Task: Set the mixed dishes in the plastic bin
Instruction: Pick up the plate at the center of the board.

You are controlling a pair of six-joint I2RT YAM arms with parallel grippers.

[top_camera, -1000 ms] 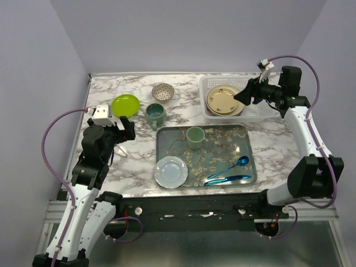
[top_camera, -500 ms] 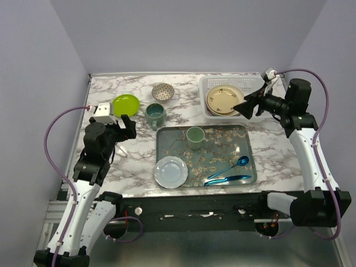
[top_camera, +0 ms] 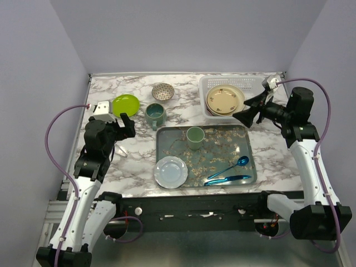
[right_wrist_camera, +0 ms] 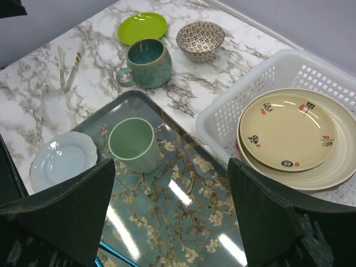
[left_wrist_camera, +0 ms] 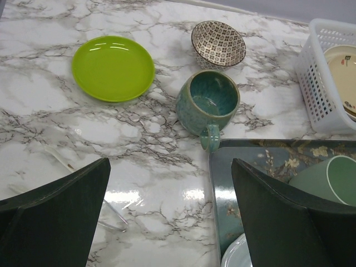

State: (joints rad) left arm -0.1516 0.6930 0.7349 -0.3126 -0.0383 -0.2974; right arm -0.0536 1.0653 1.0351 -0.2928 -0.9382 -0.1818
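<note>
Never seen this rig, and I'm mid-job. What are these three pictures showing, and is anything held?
Two robot arms stand at a marble table. The wide picture looks down from above; the other two come from wrist cameras, the dark wedges being each claw's fingers. The left claw and right claw are open and empty. The bin holds cream plates; a green plate, bowl and mug sit on the table; a cup and blue cutlery are on the tray, a pale plate at its corner.
</note>
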